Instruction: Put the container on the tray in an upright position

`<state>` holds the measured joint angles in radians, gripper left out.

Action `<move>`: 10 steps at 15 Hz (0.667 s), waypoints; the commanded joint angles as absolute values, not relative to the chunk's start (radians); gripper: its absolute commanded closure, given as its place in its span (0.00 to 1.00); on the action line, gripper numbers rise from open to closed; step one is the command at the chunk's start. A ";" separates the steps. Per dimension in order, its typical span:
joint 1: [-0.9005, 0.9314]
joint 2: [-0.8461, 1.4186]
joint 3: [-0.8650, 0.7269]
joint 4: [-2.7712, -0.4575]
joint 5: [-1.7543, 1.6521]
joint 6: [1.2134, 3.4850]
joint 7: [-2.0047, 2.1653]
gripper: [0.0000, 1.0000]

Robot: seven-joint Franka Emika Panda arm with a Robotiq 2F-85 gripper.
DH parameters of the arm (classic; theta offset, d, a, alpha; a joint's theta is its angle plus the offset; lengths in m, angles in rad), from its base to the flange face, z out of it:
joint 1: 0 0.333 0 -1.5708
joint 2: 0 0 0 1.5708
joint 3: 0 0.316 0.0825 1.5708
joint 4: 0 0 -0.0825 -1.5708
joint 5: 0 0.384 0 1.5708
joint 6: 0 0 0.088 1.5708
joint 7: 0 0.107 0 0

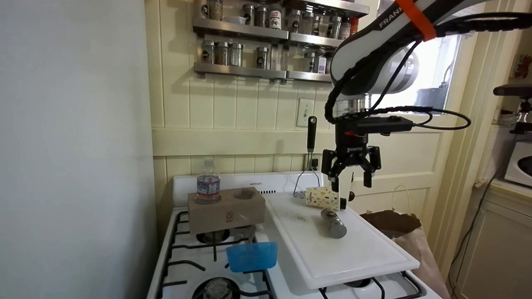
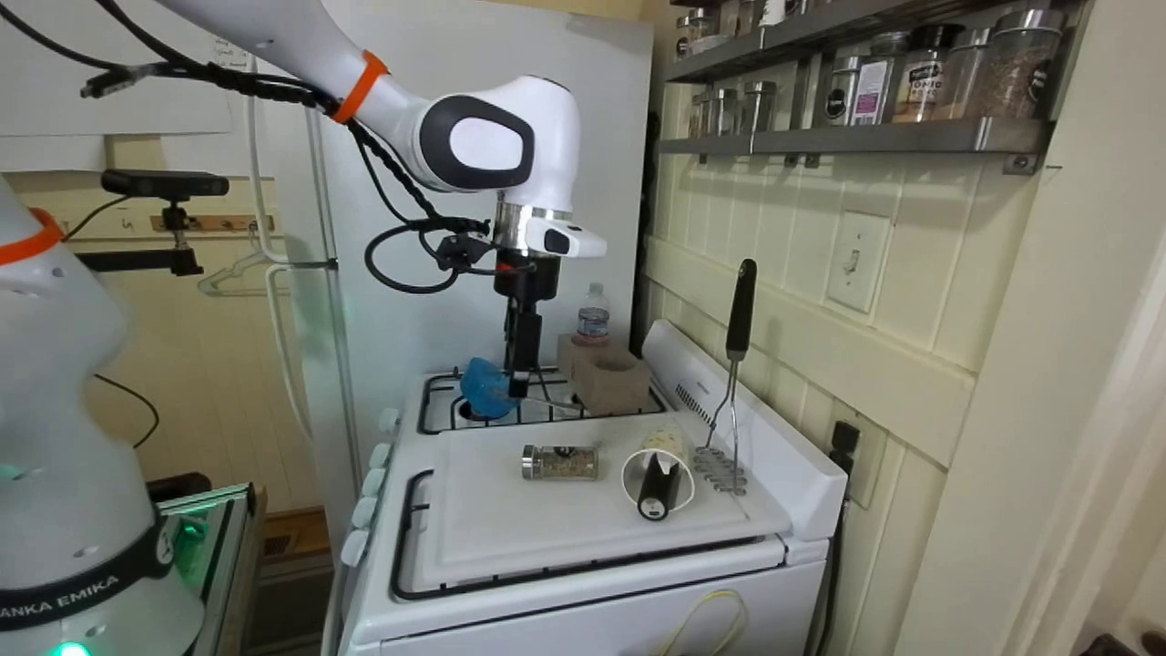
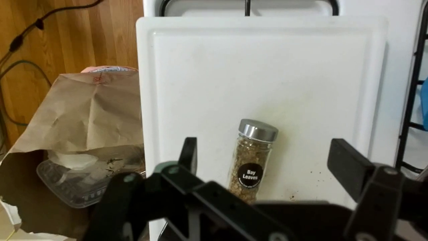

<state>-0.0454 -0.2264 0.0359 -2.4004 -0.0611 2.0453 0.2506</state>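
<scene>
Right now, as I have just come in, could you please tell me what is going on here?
A robot arm is poised over the stove, its gripper open above the tray and holding nothing. The container, a clear jar labelled Bay Leaves, lies on its side on the tray, so it has yet to be stood upright. A speckled cup lies on its side nearby.

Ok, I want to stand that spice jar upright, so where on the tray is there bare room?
On the tray, the widest patch runs from the lid of the spice jar to the front rim; another lies toward the paper bag. Crowded toward the back: patterned cup and masher.
</scene>
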 commanded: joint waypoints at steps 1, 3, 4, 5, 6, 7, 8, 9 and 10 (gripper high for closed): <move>-0.042 -0.227 0.028 -2.396 -0.062 2.043 0.250 0.00; -0.050 -0.227 0.045 -2.418 -0.116 2.095 0.344 0.00; -0.042 -0.217 0.063 -2.445 -0.134 2.145 0.391 0.00; -0.039 -0.210 0.082 -2.460 -0.164 2.176 0.449 0.00; -0.032 -0.203 0.111 -2.502 -0.213 2.255 0.512 0.00; -0.031 -0.196 0.133 -2.521 -0.264 2.293 0.568 0.00; -0.028 -0.185 0.154 -2.554 -0.311 2.355 0.626 0.00; -0.031 -0.176 0.176 -2.570 -0.374 2.390 0.697 0.00; -0.035 -0.167 0.187 -2.591 -0.428 2.437 0.771 0.00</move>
<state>-0.0330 -0.1821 0.1483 -2.5223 -0.2862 2.3207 0.5882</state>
